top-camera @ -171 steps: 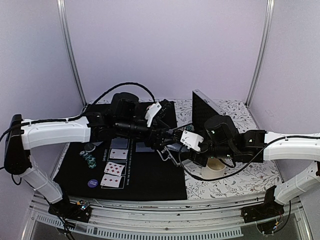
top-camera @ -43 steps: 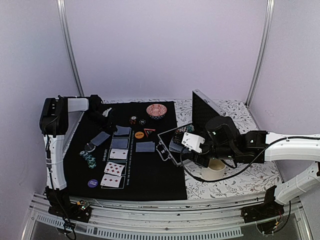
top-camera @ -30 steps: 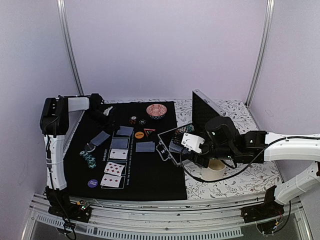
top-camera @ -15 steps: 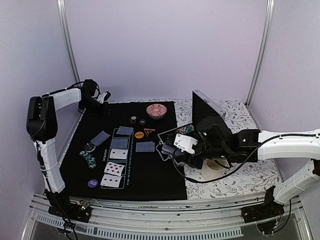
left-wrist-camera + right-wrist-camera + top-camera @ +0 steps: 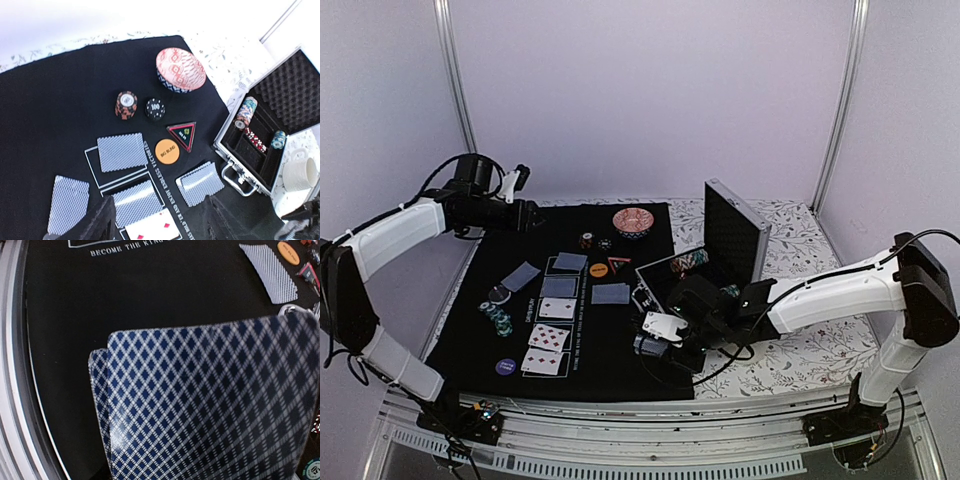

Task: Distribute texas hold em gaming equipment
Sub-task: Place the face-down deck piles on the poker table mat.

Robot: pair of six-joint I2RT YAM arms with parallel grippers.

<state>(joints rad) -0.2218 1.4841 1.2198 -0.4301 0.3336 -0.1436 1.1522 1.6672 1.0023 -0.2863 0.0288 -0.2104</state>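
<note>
Clamping card stack (image 5: 210, 405) in right gripper (image 5: 653, 347), low over black mat (image 5: 610, 372) at 5 o'clock corner | holding left gripper (image 5: 528, 215) high at 11 o'clock, fingers (image 5: 100, 222) apart, nothing between | spotting face-up cards (image 5: 548, 337) at 7 o'clock

Cards (image 5: 121, 151) lie face-down beside chip stacks (image 5: 126, 104), orange disc (image 5: 167, 150), triangle marker (image 5: 182, 134)

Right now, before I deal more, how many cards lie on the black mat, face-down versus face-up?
Face-down cards: 4
Face-up cards: 3
Total: 7
</note>
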